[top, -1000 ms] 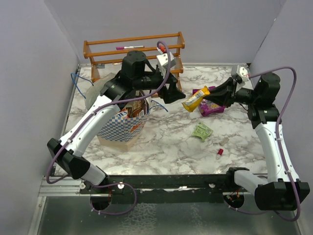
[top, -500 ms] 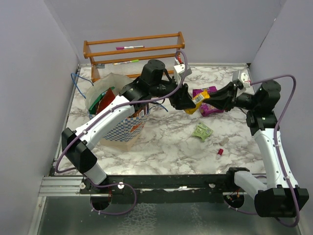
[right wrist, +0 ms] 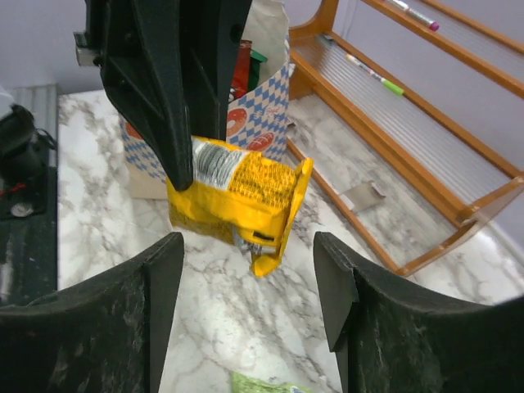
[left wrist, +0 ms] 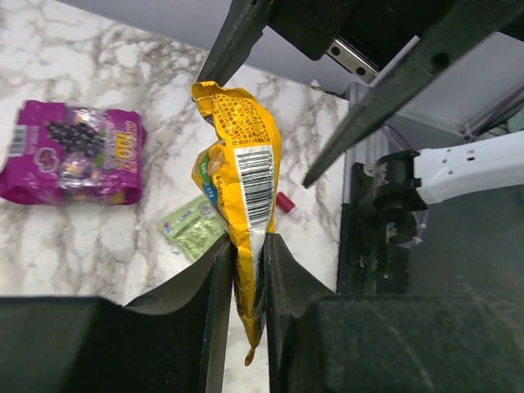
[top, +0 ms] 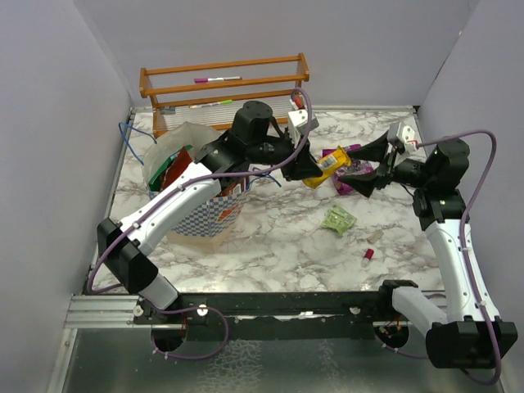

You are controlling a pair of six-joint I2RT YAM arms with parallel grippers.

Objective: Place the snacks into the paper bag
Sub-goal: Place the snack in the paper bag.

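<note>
A yellow snack packet (top: 328, 162) hangs above the marble table between both arms. My left gripper (top: 308, 169) is shut on one end of it (left wrist: 242, 155), the pads pinching the crimped edge. My right gripper (top: 361, 167) stands open around the other end (right wrist: 237, 192), its fingers (right wrist: 155, 295) apart from the packet. The checkered paper bag (top: 206, 211) stands at the left with red and green packets (top: 173, 166) inside. A magenta pack (left wrist: 74, 162) and a small light-green packet (top: 336, 218) lie on the table.
A wooden rack (top: 225, 82) with pens stands along the back wall. A tiny red-pink cap (top: 368, 255) lies near the right arm. Blue string handles (top: 127, 135) stick out at the bag's left. Purple walls close in both sides.
My left arm swung right from the bag and closed on the yellow packet. My right gripper, which held the packet, has opened and let go.
</note>
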